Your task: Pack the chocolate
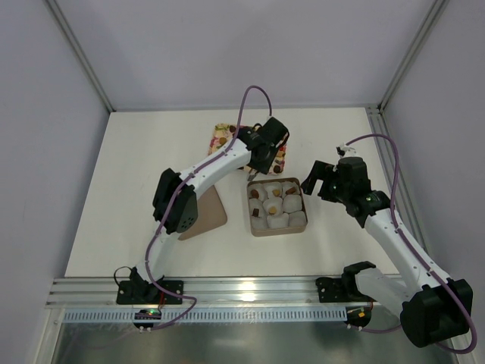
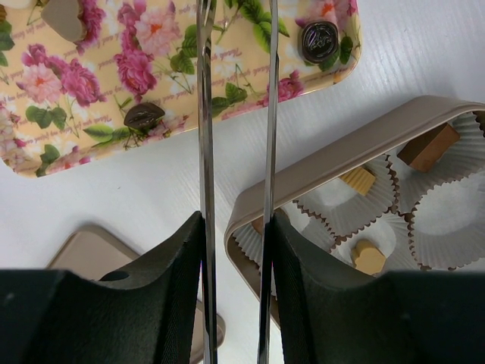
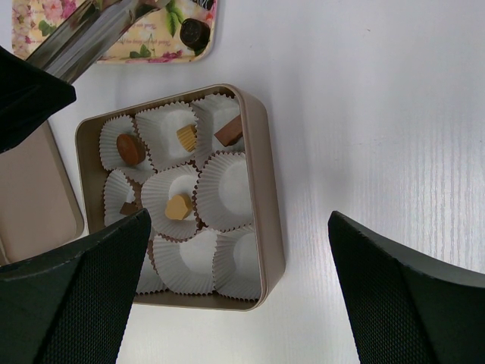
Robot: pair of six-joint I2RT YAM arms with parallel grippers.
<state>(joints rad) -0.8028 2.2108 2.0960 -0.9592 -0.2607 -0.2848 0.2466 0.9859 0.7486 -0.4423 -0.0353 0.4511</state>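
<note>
My left gripper [image 2: 236,220] is shut on a pair of metal tongs [image 2: 206,114], whose blades reach over the floral tray [image 2: 91,91]; their tips run out of the left wrist view. On the tray lie a dark leaf-shaped chocolate [image 2: 144,115], a dark round one [image 2: 318,39] and a tan one [image 2: 64,19]. The tan box [image 3: 271,197] holds white paper cups, some with chocolate: three brown [image 3: 228,130], two golden [image 3: 179,206]. My right gripper [image 3: 239,220] hangs open over the box's right side with nothing between its fingers. From above, the left gripper [image 1: 265,148] is over the tray and the right gripper [image 1: 318,178] is beside the box [image 1: 278,231].
The box's tan lid [image 1: 208,212] lies on the table left of the box, under the left arm. White walls and metal frame posts close in the table at the back and sides. A rail runs along the near edge.
</note>
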